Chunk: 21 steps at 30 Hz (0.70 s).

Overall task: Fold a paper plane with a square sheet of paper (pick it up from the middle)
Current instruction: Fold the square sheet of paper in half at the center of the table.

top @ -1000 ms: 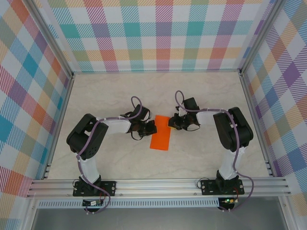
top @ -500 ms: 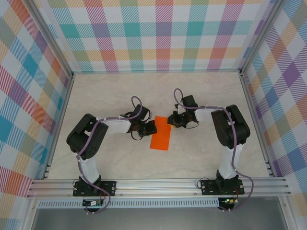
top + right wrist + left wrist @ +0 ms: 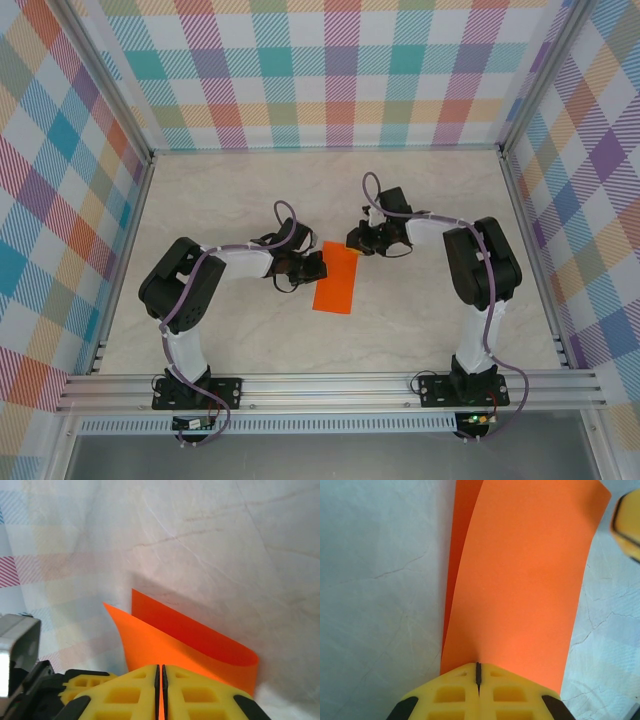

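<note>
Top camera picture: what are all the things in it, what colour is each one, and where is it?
Orange paper: one, bright orange, folded over on itself, in the middle of the table between the two arms.
Table: one, pale cream with a marble look, under everything.
Walls: three, pastel checks, at the back and both sides of the table.
Metal rail: one, silver, along the near edge of the table.
Left arm: one, black and white, left of the paper. Its yellow jaws are shut, with the tips at the paper's left edge.
Right arm: one, black and white, right of the paper. Its yellow jaws are shut, at the paper's far right corner.
</note>
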{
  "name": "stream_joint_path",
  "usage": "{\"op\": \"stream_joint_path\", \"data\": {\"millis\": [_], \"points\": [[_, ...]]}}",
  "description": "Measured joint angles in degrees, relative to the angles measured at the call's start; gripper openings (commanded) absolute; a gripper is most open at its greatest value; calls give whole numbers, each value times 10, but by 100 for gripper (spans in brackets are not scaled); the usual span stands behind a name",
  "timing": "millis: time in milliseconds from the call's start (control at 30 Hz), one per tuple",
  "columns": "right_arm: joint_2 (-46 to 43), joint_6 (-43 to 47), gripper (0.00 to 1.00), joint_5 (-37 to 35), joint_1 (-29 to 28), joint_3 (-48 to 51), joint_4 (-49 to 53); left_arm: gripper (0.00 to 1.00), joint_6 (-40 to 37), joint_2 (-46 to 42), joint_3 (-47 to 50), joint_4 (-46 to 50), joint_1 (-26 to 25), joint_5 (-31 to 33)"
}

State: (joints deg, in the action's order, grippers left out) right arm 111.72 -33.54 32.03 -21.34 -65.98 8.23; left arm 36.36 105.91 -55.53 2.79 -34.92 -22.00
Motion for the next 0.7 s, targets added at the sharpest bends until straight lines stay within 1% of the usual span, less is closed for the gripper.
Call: {"op": "stream_joint_path", "data": {"millis": [267, 467, 700], "points": [[41, 2, 13, -1, 7, -5, 4, 0, 0, 0, 0, 0, 0, 0], [43, 2, 13, 4, 12, -8, 6, 0, 0, 0, 0, 0, 0, 0], [43, 11, 13, -1, 14, -47, 59, 0, 0, 0, 0, 0, 0, 0]]}}
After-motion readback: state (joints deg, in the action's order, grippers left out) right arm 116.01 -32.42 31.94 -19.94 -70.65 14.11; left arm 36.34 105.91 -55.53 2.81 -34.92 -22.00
